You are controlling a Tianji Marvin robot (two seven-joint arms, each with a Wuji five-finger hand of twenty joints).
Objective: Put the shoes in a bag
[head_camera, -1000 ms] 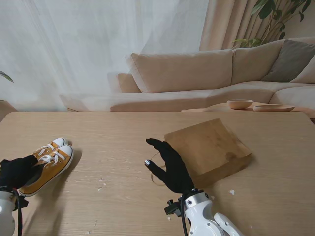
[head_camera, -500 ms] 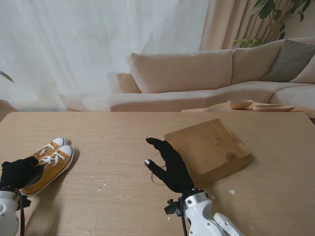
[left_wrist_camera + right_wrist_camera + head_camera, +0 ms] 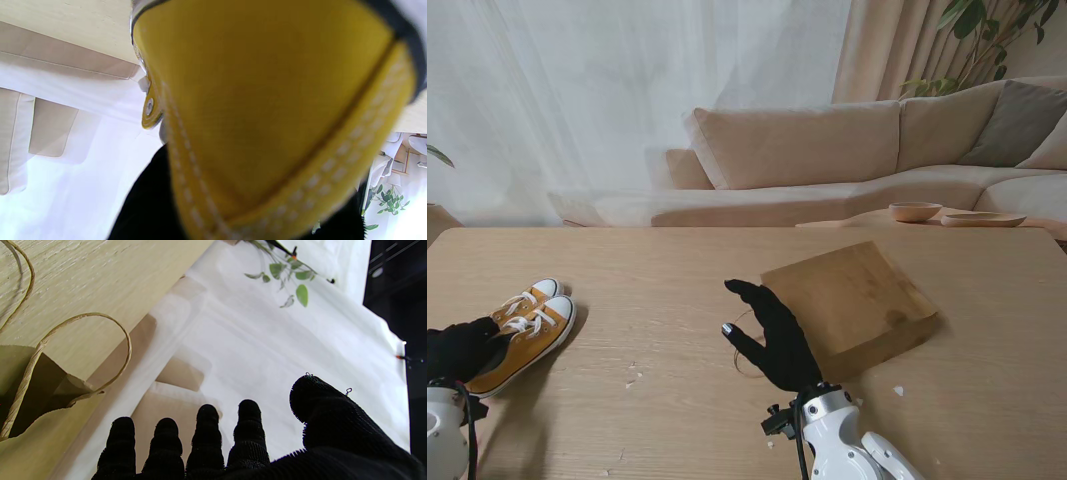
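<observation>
**Shoes gripped at the heels, bag waiting to be opened**

The yellow shoes (image 3: 527,330) lie side by side at about eight o'clock on the table (image 3: 677,270), toes pointing away from the robot. The left hand (image 3: 462,348) wraps their heels, likely so both lift as a pair. The brown paper bag (image 3: 852,300) lies flat toward four o'clock. The right hand (image 3: 772,335) rests at its mouth, fingers spread and empty, probably placed to hold the opening wide.
</observation>
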